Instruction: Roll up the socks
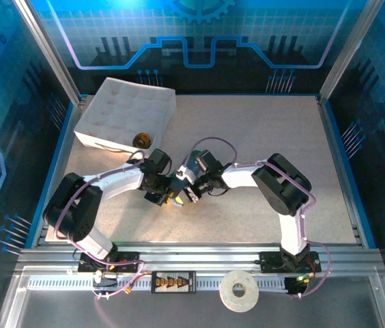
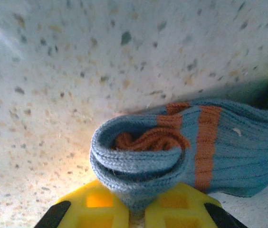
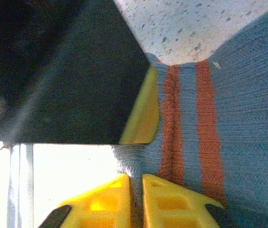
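Sock: you have the blue-grey sock (image 2: 229, 142) lying on the speckled table (image 2: 77, 71), from lower centre to the right edge of the left wrist view. Two orange stripes cross it, and a blurred green patch shows at the far right edge.
Rolled end: the end nearest the left wrist camera is curled over on itself, with the orange cuff (image 2: 148, 140) tucked inside the curl.
Left pincer: the left pincer (image 2: 136, 204) sits at the bottom centre of its view. Its yellow fingers are drawn almost together and nip the underside of the curled end.
Right pincer: the right pincer (image 3: 136, 192) is at the bottom centre of its view. Its yellow fingers are a narrow slit apart, with knit squeezed between them right beside the orange stripes.
Pincers together: in the right wrist view, a yellow finger (image 3: 141, 111) of the left pincer presses against the same fold, just above your right pincer.
Arms: from above, the left arm (image 1: 110, 181) and right arm (image 1: 261, 174) reach inward and meet at the middle of the table. The sock is mostly hidden beneath them there.
Box: a white quilted box (image 1: 121, 109) sits at the upper left of the table.
Bundle: a small brown bundle (image 1: 143, 141) lies at the box's near edge. It is too small for you to tell what it is.
Tape: a white tape roll (image 1: 239, 292) rests on the metal ledge, bottom centre.
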